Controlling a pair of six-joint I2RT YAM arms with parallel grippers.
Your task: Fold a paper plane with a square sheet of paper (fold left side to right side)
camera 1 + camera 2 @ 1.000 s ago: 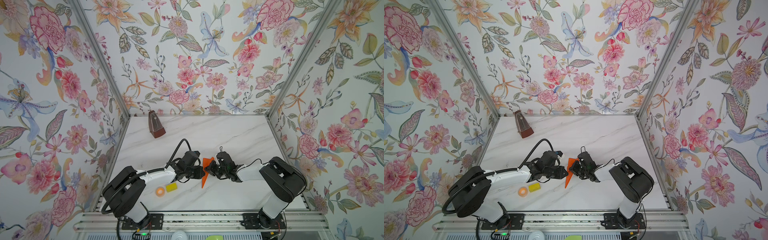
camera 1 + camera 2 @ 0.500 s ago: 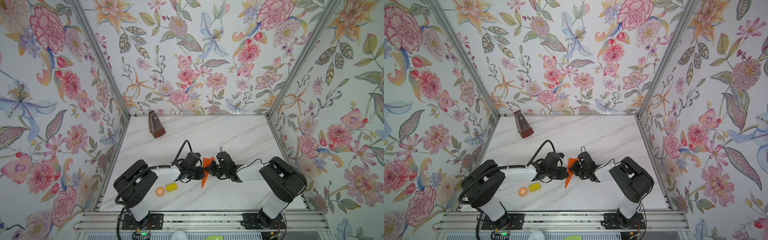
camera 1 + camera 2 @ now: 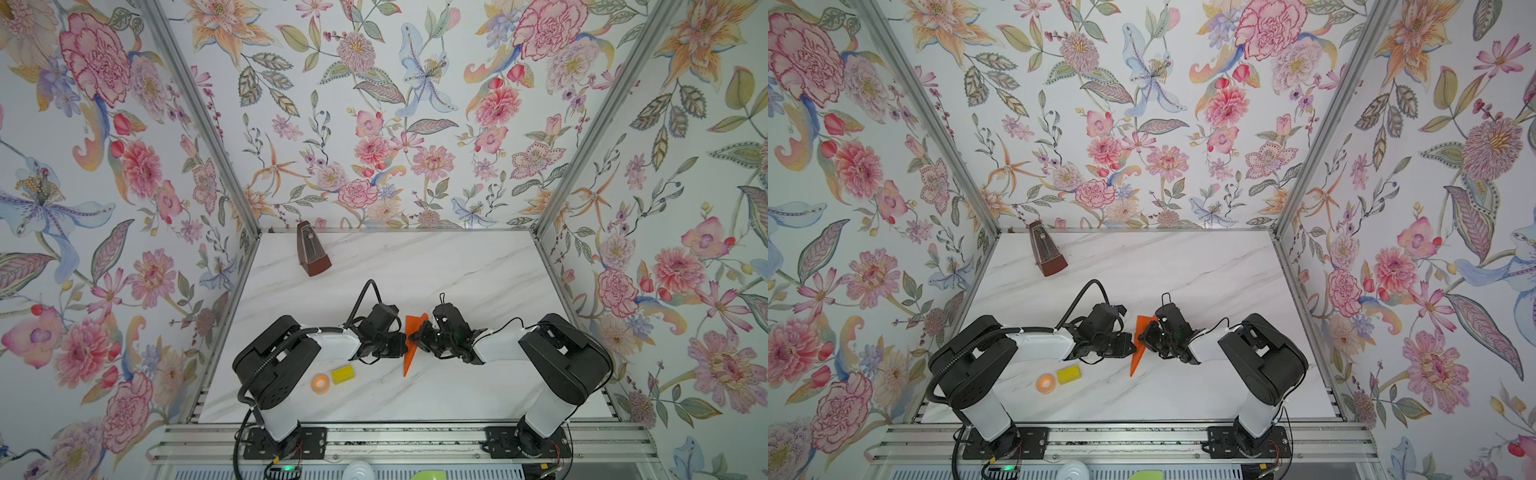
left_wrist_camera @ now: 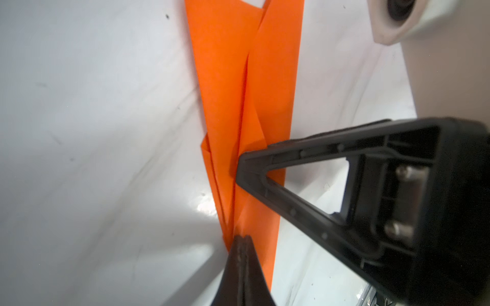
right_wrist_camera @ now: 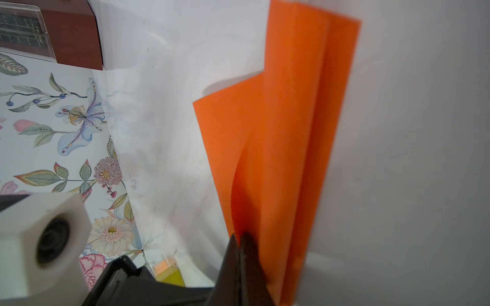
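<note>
Nearest the front edge, left of middle, a tape ring [image 3: 320, 382] and a yellow block [image 3: 343, 374] sit on the bench [image 3: 457, 386], apart from the work. Behind them, mid-bench, the paper [image 3: 412, 328] lies as a narrow pointed dart, tip toward the front edge. The left hand [image 4: 240, 242] is pressed together on the centre crease; whether it nips a layer cannot be told. The right hand [image 5: 240, 239] pinches a curling flap. The left-over-right fold looks under way; next, the left side must swing across without dragging the crease. Bare bench lies to the right and behind, and a metronome [image 3: 309, 253] stands by the back-left corner
</note>
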